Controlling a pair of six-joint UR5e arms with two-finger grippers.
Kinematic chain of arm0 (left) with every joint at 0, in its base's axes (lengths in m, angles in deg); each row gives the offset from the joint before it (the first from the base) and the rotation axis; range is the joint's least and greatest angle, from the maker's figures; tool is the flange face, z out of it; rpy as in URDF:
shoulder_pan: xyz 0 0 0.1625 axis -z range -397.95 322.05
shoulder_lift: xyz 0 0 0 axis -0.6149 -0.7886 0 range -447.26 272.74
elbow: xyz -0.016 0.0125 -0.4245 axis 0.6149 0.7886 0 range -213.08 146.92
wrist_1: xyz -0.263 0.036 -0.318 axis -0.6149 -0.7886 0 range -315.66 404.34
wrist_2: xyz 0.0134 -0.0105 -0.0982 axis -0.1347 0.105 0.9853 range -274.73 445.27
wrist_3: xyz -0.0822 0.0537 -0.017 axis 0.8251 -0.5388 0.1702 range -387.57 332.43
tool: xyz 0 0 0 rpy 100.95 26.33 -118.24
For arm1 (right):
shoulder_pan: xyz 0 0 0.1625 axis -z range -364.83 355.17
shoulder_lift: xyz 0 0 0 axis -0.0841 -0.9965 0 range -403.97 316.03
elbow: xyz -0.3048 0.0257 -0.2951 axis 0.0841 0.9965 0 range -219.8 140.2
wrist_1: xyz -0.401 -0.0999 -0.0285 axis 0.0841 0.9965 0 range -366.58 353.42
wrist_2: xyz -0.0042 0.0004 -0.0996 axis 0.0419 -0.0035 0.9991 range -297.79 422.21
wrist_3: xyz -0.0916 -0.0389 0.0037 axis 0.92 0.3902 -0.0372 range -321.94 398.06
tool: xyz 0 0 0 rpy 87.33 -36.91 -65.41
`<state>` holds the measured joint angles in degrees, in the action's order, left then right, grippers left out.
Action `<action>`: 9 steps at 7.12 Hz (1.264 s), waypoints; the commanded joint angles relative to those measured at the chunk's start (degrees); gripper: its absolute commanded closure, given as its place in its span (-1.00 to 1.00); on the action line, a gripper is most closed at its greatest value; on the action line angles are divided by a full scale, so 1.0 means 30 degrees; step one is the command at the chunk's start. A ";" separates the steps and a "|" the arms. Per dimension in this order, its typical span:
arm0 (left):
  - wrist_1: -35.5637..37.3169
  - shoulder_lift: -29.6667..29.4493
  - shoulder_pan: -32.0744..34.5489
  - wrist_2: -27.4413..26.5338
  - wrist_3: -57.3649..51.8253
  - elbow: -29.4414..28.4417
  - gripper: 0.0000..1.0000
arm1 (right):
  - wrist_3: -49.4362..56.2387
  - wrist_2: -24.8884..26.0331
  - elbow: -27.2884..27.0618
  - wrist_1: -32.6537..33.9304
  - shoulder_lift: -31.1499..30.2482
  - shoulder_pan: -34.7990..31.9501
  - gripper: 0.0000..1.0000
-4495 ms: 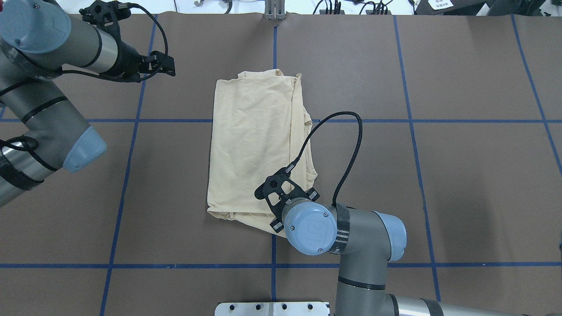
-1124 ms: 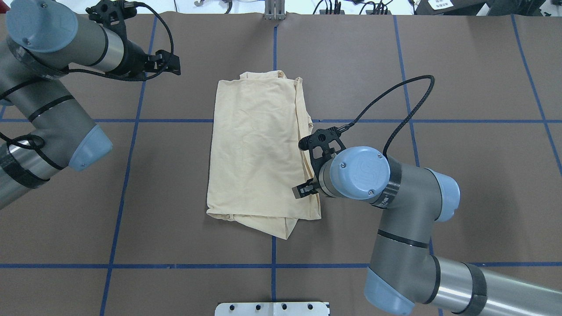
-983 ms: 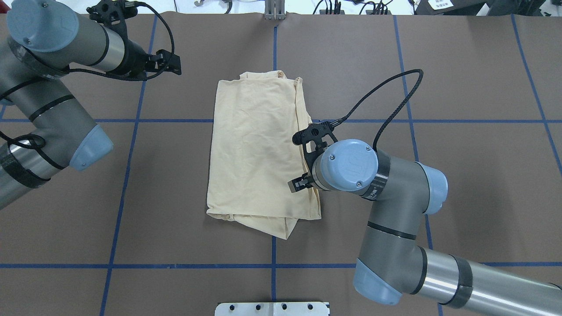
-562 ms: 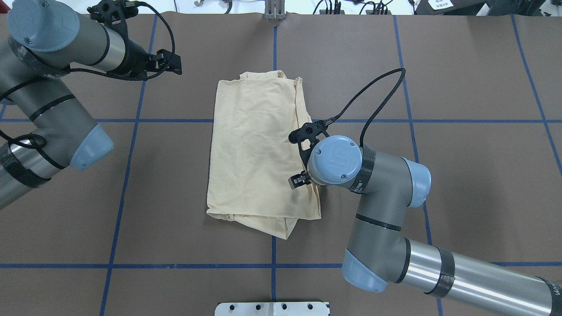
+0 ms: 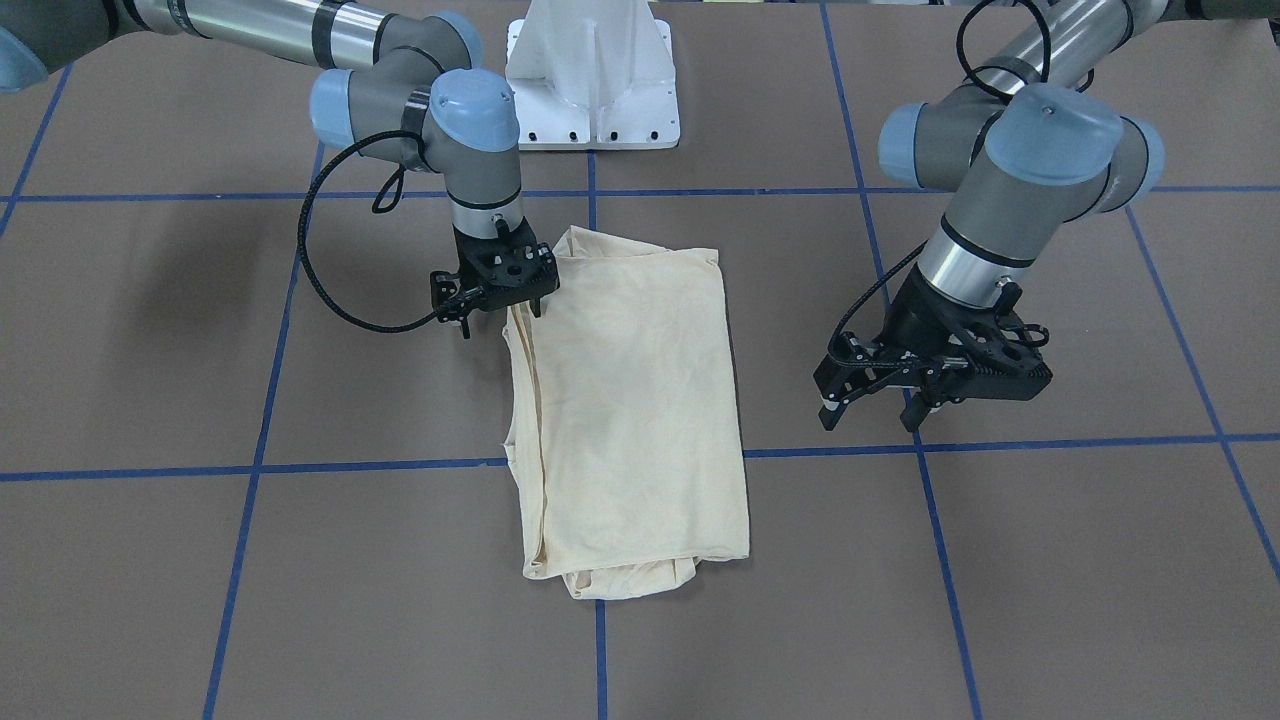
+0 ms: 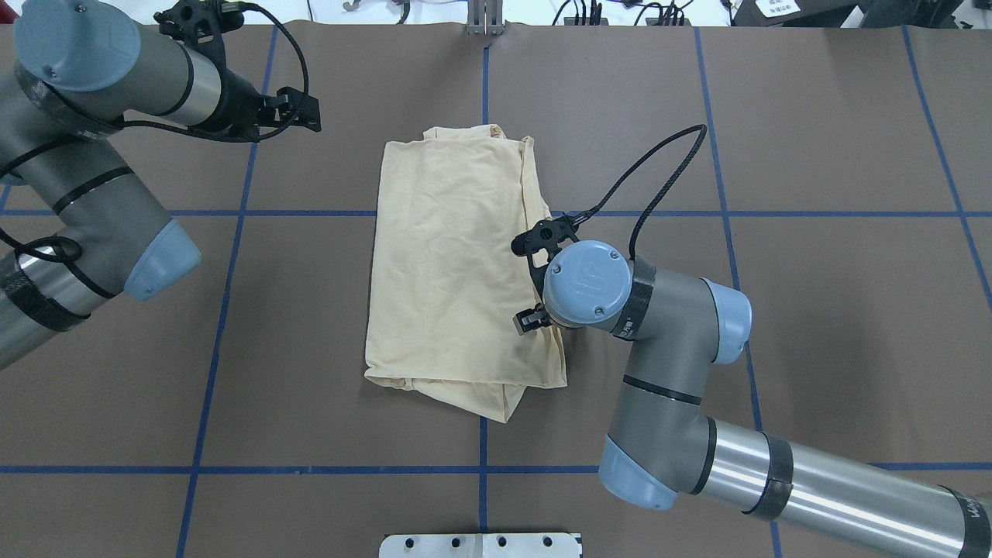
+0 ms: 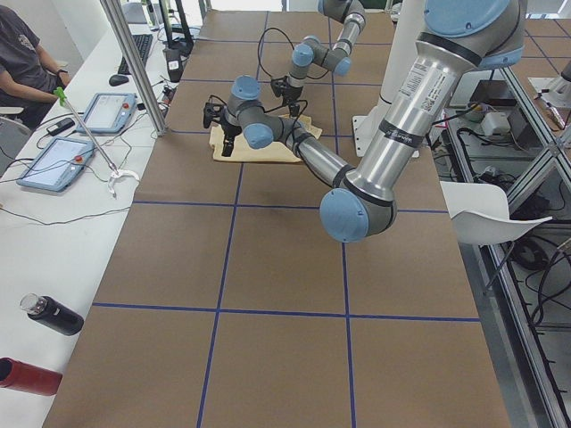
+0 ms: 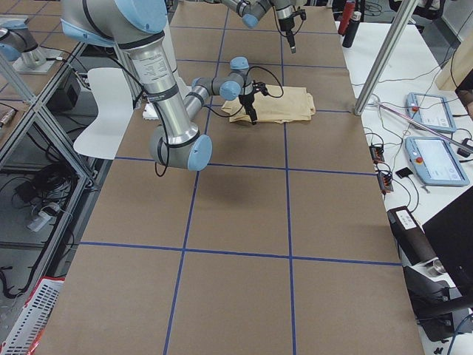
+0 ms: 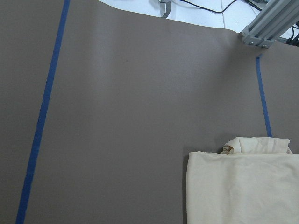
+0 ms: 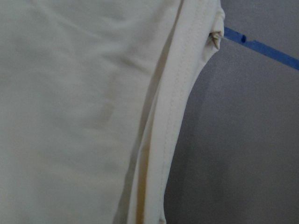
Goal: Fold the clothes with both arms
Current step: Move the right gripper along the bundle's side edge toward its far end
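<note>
Hovering my right claw (image 5: 502, 315), spread, over side hem of shirt (image 5: 630, 400); left claw (image 5: 868, 415) spread, well apart. Cloth light, limp, layered: I'd pinch all layers near corner.

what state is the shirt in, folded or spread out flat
Folded. The shirt lies as a narrow rectangle, no sleeves sticking out, with stacked layers showing along one long edge.

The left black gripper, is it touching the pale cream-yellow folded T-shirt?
Apart. The exterior front-facing view shows a strip of bare brown table between the left black gripper and the pale cream-yellow folded T-shirt; the overhead view agrees.
</note>
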<state>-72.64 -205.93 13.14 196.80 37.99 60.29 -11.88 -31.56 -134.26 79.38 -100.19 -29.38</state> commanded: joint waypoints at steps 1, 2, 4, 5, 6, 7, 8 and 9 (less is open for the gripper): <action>-0.0029 -0.0021 -0.0008 0.0000 0.0000 -0.0039 -0.96 | 0.0036 -0.0030 0.0227 0.0029 0.0020 -0.0163 -1.00; 0.0000 -0.0050 -0.0008 0.0000 0.0029 -0.0039 -0.96 | 0.0297 -0.0117 0.0256 0.0029 0.0020 -0.0368 -1.00; -0.0029 -0.0138 -0.0008 0.0000 0.0088 -0.0126 -0.96 | 0.0329 -0.0206 0.0547 0.0029 -0.0183 -0.0778 -1.00; -0.0087 -0.0167 -0.0008 0.0000 0.0030 -0.0272 -0.96 | 0.0358 -0.0235 0.0695 0.0029 -0.0214 -0.0983 -1.00; -0.0117 -0.0196 -0.0008 0.0000 0.0000 -0.0361 -0.96 | 0.0619 -0.0903 0.0812 0.0058 -0.0243 -0.1507 -1.00; -0.0088 -0.0313 -0.0008 0.0000 0.0000 -0.0449 -0.96 | 0.0738 -0.1518 0.0813 0.0203 -0.0359 -0.1831 -1.00; -0.0088 -0.0314 -0.0037 0.0000 0.0000 -0.0478 -0.96 | 0.0768 -0.1583 0.0813 0.0089 -0.0651 -0.2154 -1.00; -0.0088 -0.0343 -0.0037 0.0000 0.0000 -0.0479 -0.96 | 0.0884 -0.1815 0.0813 0.0059 -0.0537 -0.2679 -1.00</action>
<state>-72.91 -206.86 13.06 196.80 38.00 58.92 -9.58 -36.16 -131.85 79.69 -101.72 -35.76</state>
